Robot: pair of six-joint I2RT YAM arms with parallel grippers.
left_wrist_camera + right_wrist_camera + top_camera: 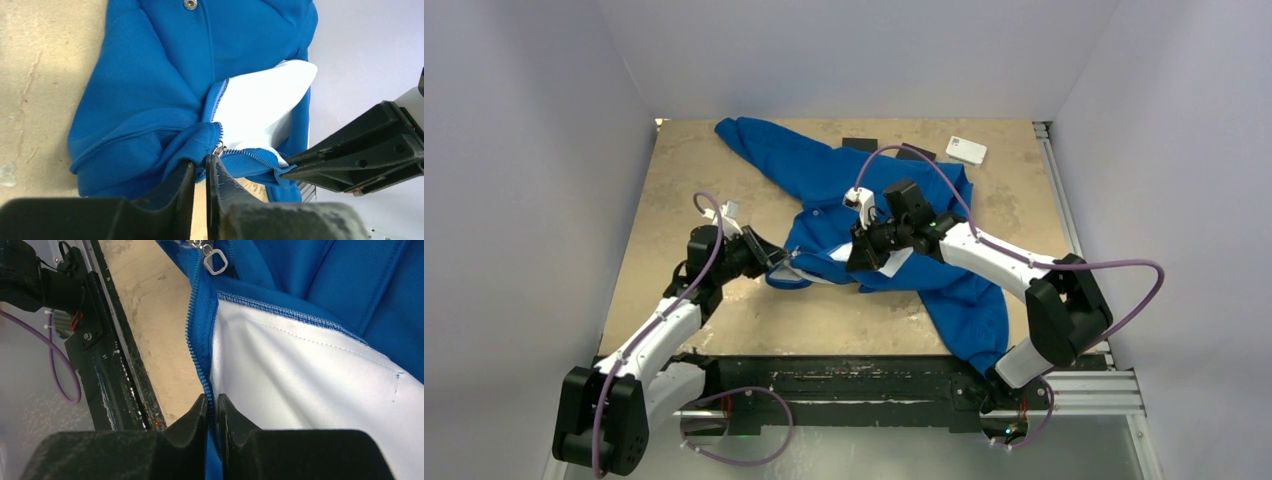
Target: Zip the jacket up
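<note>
Blue jacket (824,180): lies spread out on the tan table (684,190), under both sets of fingers. Its front is open at the bottom.
Left gripper (200,167): the fingers are almost together. They pinch the blue cloth at the bottom edge of the jacket.
Zipper pull (218,148): small and silver. It sits just past the tips of the left fingers, right at the cloth they pinch.
Right gripper (212,402): the fingers are squeezed together on the zipper edge of the jacket. The blue zipper teeth run straight out from between the tips, up to the pull far ahead of them.
White lining (310,385): lies flat and turned open, just to the right of the right fingers.
Snap button (190,4): round and silver, on the blue cloth far ahead of the left fingers.
White card (966,150): on the table well beyond the right fingers, near the jacket but not touching it.
Black frame (110,380): runs along the table edge, to the left of the right fingers.
Purple cable (60,370): loops down even further left of the right fingers.
</note>
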